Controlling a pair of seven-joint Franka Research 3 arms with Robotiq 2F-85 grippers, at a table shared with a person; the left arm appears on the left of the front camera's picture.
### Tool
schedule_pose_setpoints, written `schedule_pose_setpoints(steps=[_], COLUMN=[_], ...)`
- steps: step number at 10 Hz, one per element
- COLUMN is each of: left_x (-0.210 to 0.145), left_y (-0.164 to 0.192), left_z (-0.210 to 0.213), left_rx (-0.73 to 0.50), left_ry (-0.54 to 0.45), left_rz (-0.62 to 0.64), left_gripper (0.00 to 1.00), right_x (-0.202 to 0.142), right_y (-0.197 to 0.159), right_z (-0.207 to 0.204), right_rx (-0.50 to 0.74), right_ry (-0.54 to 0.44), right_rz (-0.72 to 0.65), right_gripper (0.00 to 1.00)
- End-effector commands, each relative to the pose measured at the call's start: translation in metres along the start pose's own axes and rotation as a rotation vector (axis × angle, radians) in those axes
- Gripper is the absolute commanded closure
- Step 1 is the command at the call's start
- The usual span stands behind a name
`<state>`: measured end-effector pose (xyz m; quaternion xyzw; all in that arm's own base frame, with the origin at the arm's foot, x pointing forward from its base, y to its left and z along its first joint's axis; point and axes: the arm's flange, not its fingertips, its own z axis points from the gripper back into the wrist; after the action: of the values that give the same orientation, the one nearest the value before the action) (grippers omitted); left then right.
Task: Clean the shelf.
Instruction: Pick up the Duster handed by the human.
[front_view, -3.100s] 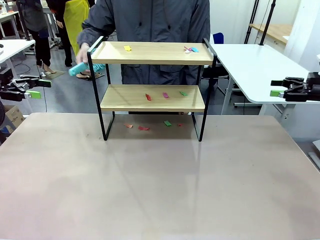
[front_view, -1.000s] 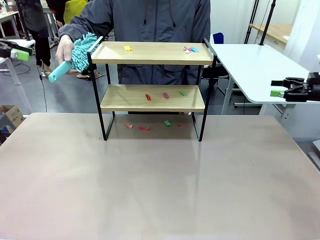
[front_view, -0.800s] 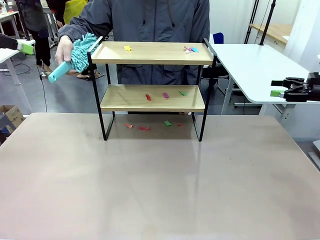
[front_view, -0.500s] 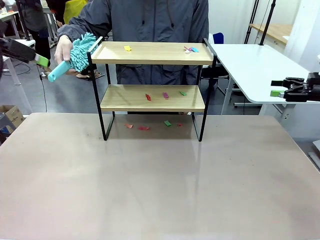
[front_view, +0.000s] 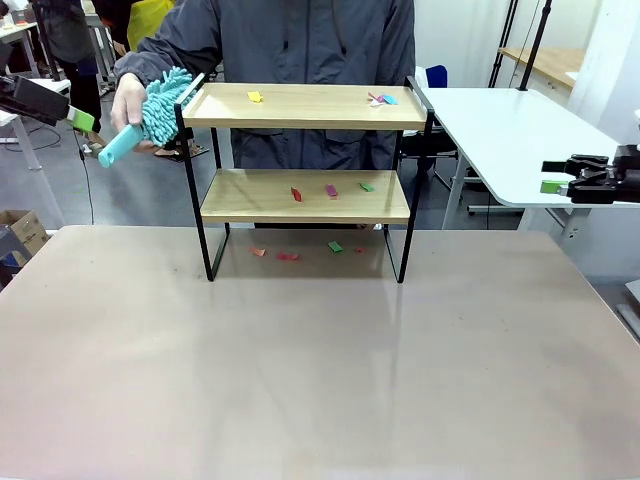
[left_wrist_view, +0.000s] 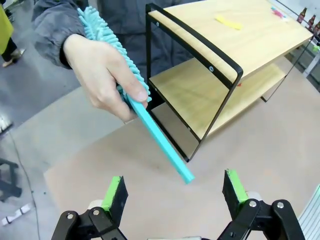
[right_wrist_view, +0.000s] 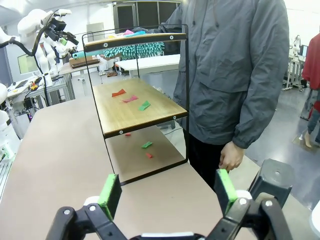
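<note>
Right now the left claw (left_wrist_view: 174, 192) is wide open with nothing in it. A blue-green duster (left_wrist_view: 155, 132) points its handle end at the gap between the two green pads (left_wrist_view: 114, 192), close to them. A person's hand (left_wrist_view: 100, 80) holds it up by the fluffy end. The shelf (front_view: 250, 195) stands on the counter (front_view: 300, 380) at the far side, in the middle. Little paper bits (front_view: 330, 190) lie on both boards and under it. The right claw (right_wrist_view: 167, 190) is wide open too, holds nothing, and is well off to the side.

What could go wrong? I think a pinch on just the tip of the handle would be weak, so the duster could tip or fall. A pinch too far up could nip the person's fingers. A wide swing could bump the black side rail (left_wrist_view: 186, 45) and shove the shelf.
</note>
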<state>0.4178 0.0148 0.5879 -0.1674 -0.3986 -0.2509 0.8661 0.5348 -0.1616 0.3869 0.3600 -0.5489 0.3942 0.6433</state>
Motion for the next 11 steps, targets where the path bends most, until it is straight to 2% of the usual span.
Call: schedule_pose_setpoints(steps=[1,3,4,7,11], left_x=[0.001,0.026,0.034,0.043,0.033], left_y=[-0.003,-0.028,-0.036,-0.047,-0.053], left_z=[-0.002,0.011,0.007,-0.017,-0.053], left_rx=[0.004,0.056,0.131,0.23,0.29], left_ry=[0.005,0.068,0.093,0.203,0.218], left_rz=[0.0,0.07,0.076,0.11,0.125], left_gripper=[0.0,0.0,0.0,0.0,0.0], right_x=[0.003,0.003,0.003,0.003,0.003], right_y=[0.0,0.0,0.0,0.0,0.0], right_z=[-0.001,-0.001,-0.001,-0.001,-0.001], right_rx=[-0.001,-0.001,-0.001,-0.001,-0.001], right_ry=[0.014,0.014,0.014,0.014,0.014], right_rz=[0.006,0.006,0.006,0.006,0.006], right_gripper=[0.0,0.0,0.0,0.0,0.0])
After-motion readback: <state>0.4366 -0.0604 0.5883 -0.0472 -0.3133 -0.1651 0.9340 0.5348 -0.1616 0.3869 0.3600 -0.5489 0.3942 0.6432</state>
